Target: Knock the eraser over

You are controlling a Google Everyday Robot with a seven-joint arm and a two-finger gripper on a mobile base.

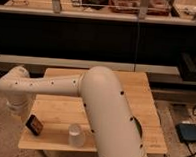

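At the far left, the white arm (56, 85) is seen bent downward past the table's left edge, and the gripper (20, 107) is taken to be the pale mass at its lower end, just above and to the left of the eraser. Whether the gripper is released or clenched cannot be told, since its tip is merged with the wrist housing.

The eraser (34, 124) is found near the front-left corner of the wooden table (140, 95). It is shown as a small dark block with a thin orange-brown edge, standing tilted on the tabletop with one broad face turned towards the camera. Contact between it and the gripper cannot be confirmed; a narrow gap is possibly present.

Further right, near the front edge, a small translucent cup (76, 135) is seen, apparently set upside down, well apart from the eraser. Just to its right is the arm's bulky near segment, by which much of the table's centre and front edge is hidden. This segment is cut off by the bottom of the view.

On the floor at the right, a blue box (189, 132) with dark cables beside it is partly cut off by the frame. Behind the table, a dark counter front is spanned by a pale rail (92, 65).
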